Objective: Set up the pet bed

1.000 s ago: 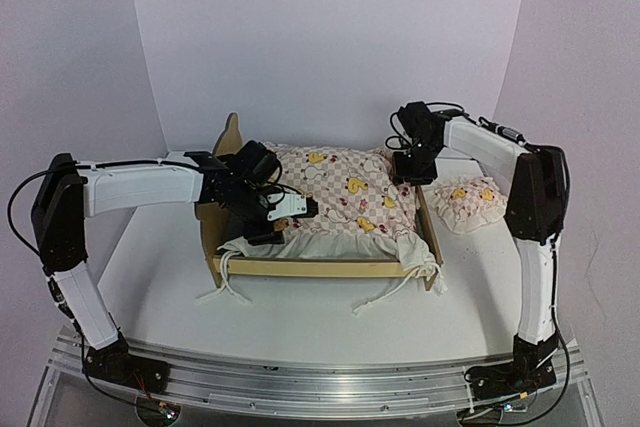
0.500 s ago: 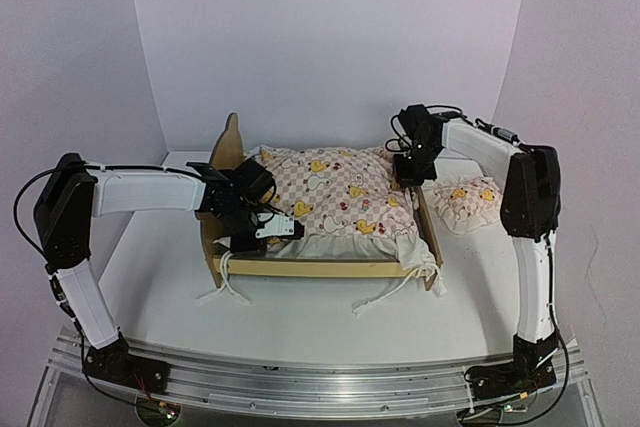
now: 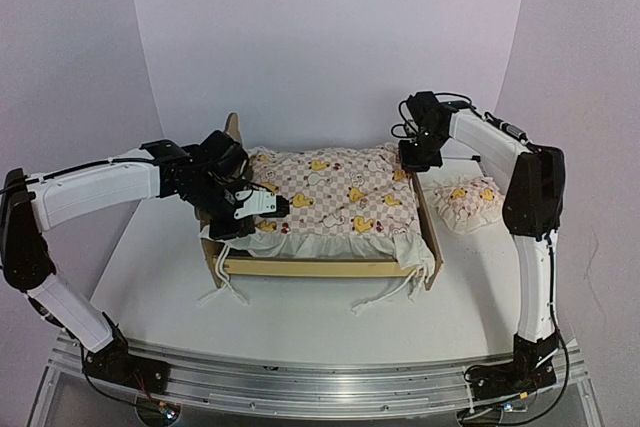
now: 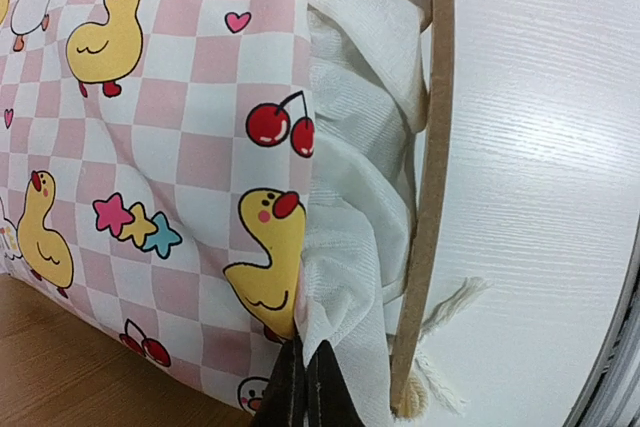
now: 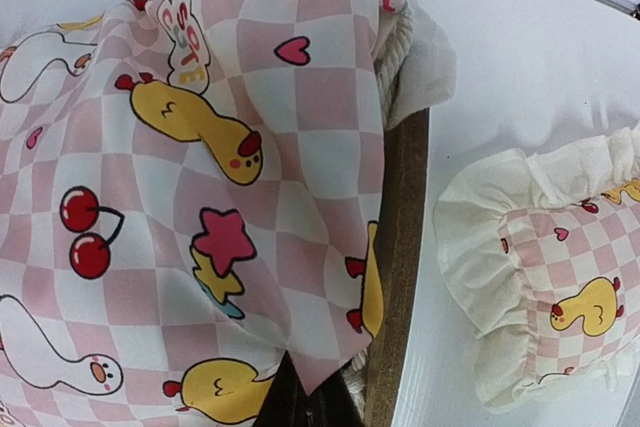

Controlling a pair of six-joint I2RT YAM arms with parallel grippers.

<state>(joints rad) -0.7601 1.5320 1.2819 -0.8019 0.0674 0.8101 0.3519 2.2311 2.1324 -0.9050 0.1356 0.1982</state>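
The pet bed [image 3: 320, 268], a light-wood frame with its headboard [image 3: 232, 128] at the left, stands mid-table. A pink checked duck quilt [image 3: 340, 192] with a cream ruffle lies spread over it and hides the base. My left gripper [image 3: 270, 207] is shut on the quilt's ruffled edge near the front left corner; in the left wrist view the fingertips [image 4: 303, 387] pinch the cloth beside the wooden rail [image 4: 430, 197]. My right gripper [image 3: 418, 161] is shut on the quilt's far right corner; the right wrist view shows the checked corner [image 5: 320, 347] clamped next to the rail [image 5: 398, 247].
The small matching pillow [image 3: 465, 203] lies on the table right of the bed, also seen as the ruffled pillow [image 5: 540, 277]. White cords [image 3: 385, 292] trail from the bed's front onto the table. An aluminium rail [image 3: 320, 387] runs along the near edge.
Both grippers have shut on the quilt. The left arm has drawn back to the left and the right arm slightly away, so the quilt now lies stretched flatter over the bed.
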